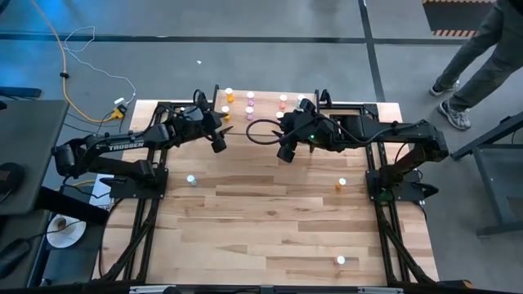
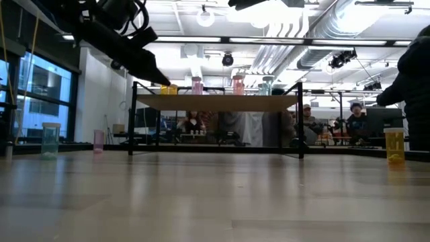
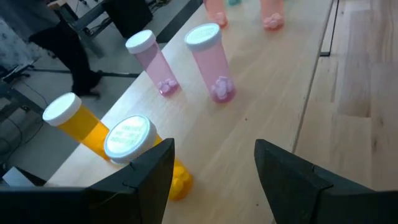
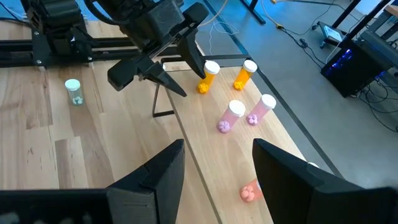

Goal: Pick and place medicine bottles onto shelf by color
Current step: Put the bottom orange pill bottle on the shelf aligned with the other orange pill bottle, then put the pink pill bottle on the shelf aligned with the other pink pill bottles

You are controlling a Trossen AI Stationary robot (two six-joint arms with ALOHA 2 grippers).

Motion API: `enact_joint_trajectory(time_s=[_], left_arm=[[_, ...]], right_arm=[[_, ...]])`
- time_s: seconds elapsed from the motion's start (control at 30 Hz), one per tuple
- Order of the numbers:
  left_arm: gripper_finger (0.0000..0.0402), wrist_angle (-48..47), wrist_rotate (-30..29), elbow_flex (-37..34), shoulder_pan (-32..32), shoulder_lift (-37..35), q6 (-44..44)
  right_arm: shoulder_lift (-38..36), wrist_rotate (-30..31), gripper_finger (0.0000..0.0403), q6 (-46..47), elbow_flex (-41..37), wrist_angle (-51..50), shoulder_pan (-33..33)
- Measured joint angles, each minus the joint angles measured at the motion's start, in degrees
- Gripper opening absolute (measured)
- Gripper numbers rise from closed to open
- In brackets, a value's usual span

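The light-wood shelf (image 1: 238,110) stands at the table's far side, with orange (image 1: 229,95), pink (image 1: 250,98) and red (image 1: 283,100) medicine bottles upright on it. My left gripper (image 3: 214,168) is open over the shelf's left part. The nearer orange bottle (image 3: 127,137) stands by one of its fingers (image 3: 143,177), and a second orange bottle (image 3: 68,115) and two pink ones (image 3: 211,62) stand beyond. My right gripper (image 4: 217,174) is open and empty, above the shelf's near edge around its middle (image 1: 286,151). My left gripper has one finger (image 3: 143,177) right in front of the nearer orange bottle's lower body (image 3: 179,182). The finger hides the spot, so I cannot tell whether it touches. The bottle stands upright on the shelf.
A teal bottle (image 1: 191,180), an orange bottle (image 1: 341,184) and a pink bottle (image 1: 341,260) stand loose on the tabletop. A person (image 1: 482,49) stands beyond the table's far right corner. Open tabletop lies between the shelf and the near edge.
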Motion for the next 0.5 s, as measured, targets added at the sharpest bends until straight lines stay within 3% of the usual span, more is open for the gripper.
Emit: enact_joint_trajectory(time_s=[0.5], left_arm=[[0.0213,-0.23,1.59,0.00,1.08,0.00,-0.01]], right_arm=[[0.00,0.00,0.0181,0.00,0.00,0.01,0.00]])
